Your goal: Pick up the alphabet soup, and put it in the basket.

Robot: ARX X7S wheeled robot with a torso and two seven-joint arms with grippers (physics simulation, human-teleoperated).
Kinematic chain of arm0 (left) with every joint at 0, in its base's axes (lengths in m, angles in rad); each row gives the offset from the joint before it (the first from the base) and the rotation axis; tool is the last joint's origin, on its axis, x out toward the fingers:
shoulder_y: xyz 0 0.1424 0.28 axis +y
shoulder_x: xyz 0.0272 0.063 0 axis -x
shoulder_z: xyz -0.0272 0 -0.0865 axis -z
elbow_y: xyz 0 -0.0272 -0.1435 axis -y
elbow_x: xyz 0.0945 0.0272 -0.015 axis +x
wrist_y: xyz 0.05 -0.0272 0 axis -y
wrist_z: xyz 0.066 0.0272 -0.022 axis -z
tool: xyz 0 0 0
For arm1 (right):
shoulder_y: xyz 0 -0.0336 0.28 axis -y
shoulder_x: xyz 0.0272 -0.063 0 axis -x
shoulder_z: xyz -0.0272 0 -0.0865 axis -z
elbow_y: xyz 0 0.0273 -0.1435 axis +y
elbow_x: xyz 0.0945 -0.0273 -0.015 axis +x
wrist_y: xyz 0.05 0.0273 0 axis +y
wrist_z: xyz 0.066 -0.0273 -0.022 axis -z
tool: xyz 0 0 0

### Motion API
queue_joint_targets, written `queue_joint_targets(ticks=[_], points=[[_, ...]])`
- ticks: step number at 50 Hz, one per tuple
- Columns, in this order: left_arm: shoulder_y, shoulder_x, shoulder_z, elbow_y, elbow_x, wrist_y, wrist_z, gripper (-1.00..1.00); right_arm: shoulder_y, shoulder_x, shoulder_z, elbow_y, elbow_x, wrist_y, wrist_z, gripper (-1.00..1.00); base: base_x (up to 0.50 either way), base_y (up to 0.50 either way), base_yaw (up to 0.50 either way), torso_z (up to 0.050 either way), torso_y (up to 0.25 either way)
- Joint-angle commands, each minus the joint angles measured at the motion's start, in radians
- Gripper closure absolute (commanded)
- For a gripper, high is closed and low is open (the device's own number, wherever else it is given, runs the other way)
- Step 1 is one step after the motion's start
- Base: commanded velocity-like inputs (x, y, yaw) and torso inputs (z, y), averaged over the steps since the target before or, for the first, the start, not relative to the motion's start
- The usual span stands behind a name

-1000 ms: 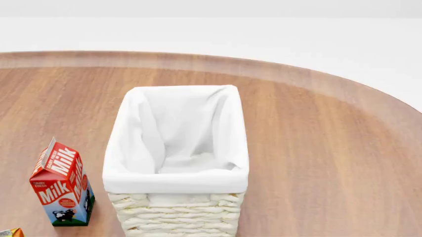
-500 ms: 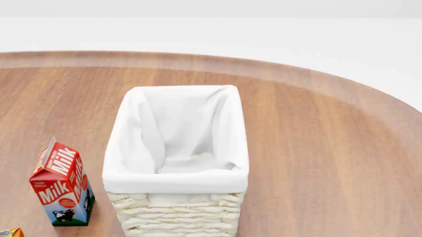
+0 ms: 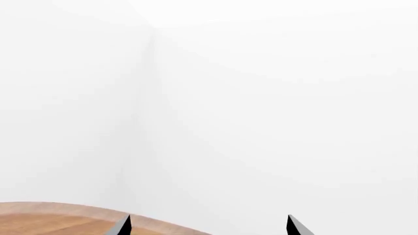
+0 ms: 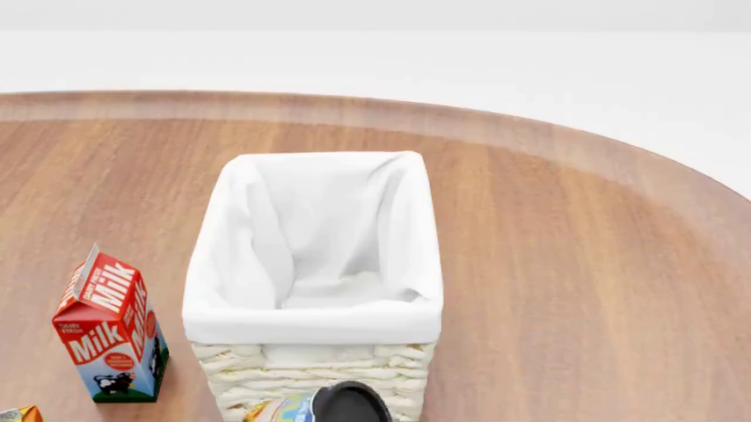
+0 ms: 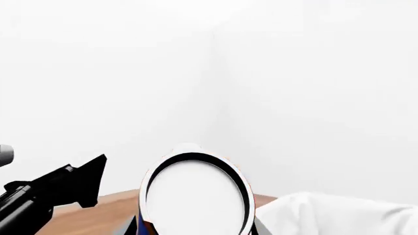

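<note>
The alphabet soup [image 5: 196, 196] fills the right wrist view: a pale round end with a dark rim, and blue and orange label at its lower edge. My right gripper [image 5: 196, 231] is shut on it, with fingers on both sides. In the head view the can [image 4: 294, 410] shows at the bottom edge, yellow and blue with a dark end, in front of the basket's near wall. The cream wicker basket [image 4: 311, 321] with white lining stands mid-table; its cloth rim [image 5: 339, 215] is beside the can. My left gripper [image 3: 207, 227] is open and empty over the table's edge.
A red and white milk carton [image 4: 112, 330] stands left of the basket. An orange carton corner [image 4: 18, 413] shows at the bottom left. The round wooden table [image 4: 564, 264] ends at a curved far edge. A black pointed arm part [image 5: 58, 188] is near the can.
The can has come up into the head view at the bottom edge, in front of the basket. The basket and milk carton have not moved.
</note>
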Motion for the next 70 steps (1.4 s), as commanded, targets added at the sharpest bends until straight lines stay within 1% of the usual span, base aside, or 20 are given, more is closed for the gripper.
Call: queue_joint_targets(ticks=[1, 4, 8, 12, 15, 17, 18, 21, 27, 32, 33, 35, 39, 42, 43, 44, 49, 54, 65, 70], points=[[-0.002, -0.001, 0.003, -0.003, 0.0, 0.0, 0.0, -1.0, 0.029, -0.032, 0.025, -0.034, -0.012, 0.03, 0.095, 1.0, 0.0, 0.0, 0.0, 0.0, 0.0], [0.0, -0.002, 0.002, -0.001, -0.002, 0.001, -0.001, -1.0, 0.029, -0.052, 0.03, -0.052, -0.071, 0.043, 0.154, 1.0, 0.0, 0.0, 0.0, 0.0, 0.0], [0.001, -0.003, 0.0, -0.001, -0.003, 0.004, -0.003, -1.0, 0.04, -0.05, 0.032, -0.096, -0.077, 0.082, 0.203, 1.0, 0.0, 0.0, 0.0, 0.0, 0.003], [0.004, -0.004, 0.0, 0.002, -0.005, 0.006, -0.003, -1.0, 0.08, -0.045, 0.059, -0.16, -0.017, 0.152, 0.288, 1.0, 0.0, 0.0, 0.0, 0.0, 0.0], [0.003, -0.005, 0.0, 0.002, -0.005, 0.005, -0.004, -1.0, 0.103, -0.041, 0.077, -0.209, -0.03, 0.187, 0.353, 1.0, 0.0, 0.0, 0.0, 0.0, 0.0], [0.001, -0.005, 0.0, 0.001, -0.006, 0.004, -0.004, -1.0, 0.134, -0.036, 0.085, -0.251, -0.041, 0.236, 0.409, 1.0, 0.0, 0.0, 0.0, 0.0, 0.0], [0.001, -0.005, 0.001, 0.001, -0.006, 0.004, -0.003, -1.0, 0.155, -0.025, 0.086, -0.274, -0.004, 0.275, 0.428, 1.0, 0.0, 0.0, 0.0, 0.0, 0.0], [-0.002, -0.004, 0.004, -0.001, -0.003, 0.003, -0.003, -1.0, 0.208, -0.033, 0.099, -0.304, 0.012, 0.343, 0.51, 1.0, 0.0, 0.0, 0.0, 0.0, 0.0], [0.0, -0.007, 0.001, -0.002, -0.01, 0.008, -0.003, -1.0, 0.286, -0.038, 0.106, -0.341, 0.022, 0.432, 0.602, 1.0, 0.0, 0.0, 0.0, 0.0, 0.002], [0.002, -0.008, -0.001, 0.0, -0.01, 0.01, -0.005, -1.0, 0.39, -0.02, 0.09, -0.382, 0.011, 0.607, 0.736, 1.0, 0.0, 0.0, 0.0, 0.0, 0.0], [0.002, -0.007, -0.001, -0.001, -0.009, 0.01, -0.005, -1.0, 0.434, -0.014, 0.084, -0.391, 0.037, 0.689, 0.787, 1.0, 0.0, 0.0, 0.0, 0.0, 0.0], [0.001, -0.008, -0.001, -0.002, -0.01, 0.01, -0.006, -1.0, 0.463, -0.007, 0.072, -0.412, 0.003, 0.734, 0.825, 1.0, 0.0, 0.0, 0.0, 0.0, 0.0], [-0.002, -0.008, -0.001, -0.009, -0.011, 0.014, -0.005, -1.0, 0.548, 0.007, 0.068, -0.436, 0.026, 0.844, 0.881, 1.0, 0.0, 0.0, 0.0, 0.0, 0.0], [-0.005, -0.009, -0.002, -0.015, -0.015, 0.019, -0.003, -1.0, 0.609, 0.008, 0.042, -0.437, -0.031, 0.911, 0.925, 1.0, 0.0, 0.0, 0.0, 0.0, 0.0], [-0.006, -0.008, -0.001, -0.019, -0.015, 0.02, -0.003, -1.0, 0.642, 0.007, 0.051, -0.441, 0.008, 0.959, 0.943, 1.0, 0.0, 0.0, 0.0, 0.0, 0.0], [-0.007, -0.008, -0.001, -0.02, -0.016, 0.02, -0.003, -1.0, 0.658, 0.009, 0.035, -0.446, -0.028, 0.978, 0.961, 1.0, 0.0, 0.0, 0.0, 0.0, 0.01], [-0.011, -0.008, 0.002, -0.023, -0.015, 0.017, -0.002, -1.0, 0.758, 0.004, 0.015, -0.442, 0.007, 1.099, 0.986, 1.0, 0.0, 0.0, 0.0, 0.0, 0.0], [-0.014, -0.008, 0.005, -0.024, -0.007, 0.012, -0.003, -1.0, 0.901, -0.038, -0.039, -0.357, 0.006, 1.24, 0.995, 1.0, 0.0, 0.0, 0.0, 0.0, 0.0], [-0.006, -0.01, 0.001, -0.013, 0.0, 0.014, -0.009, -1.0, 1.137, -0.143, -0.078, -0.135, 0.02, 1.371, 0.947, 1.0, 0.0, 0.0, 0.0, 0.001, 0.001], [-0.005, -0.012, 0.001, -0.01, -0.002, 0.012, -0.01, -1.0, 1.205, -0.189, -0.094, -0.01, 0.011, 1.362, 0.897, 1.0, 0.0, 0.0, 0.0, 0.0, 0.0]])
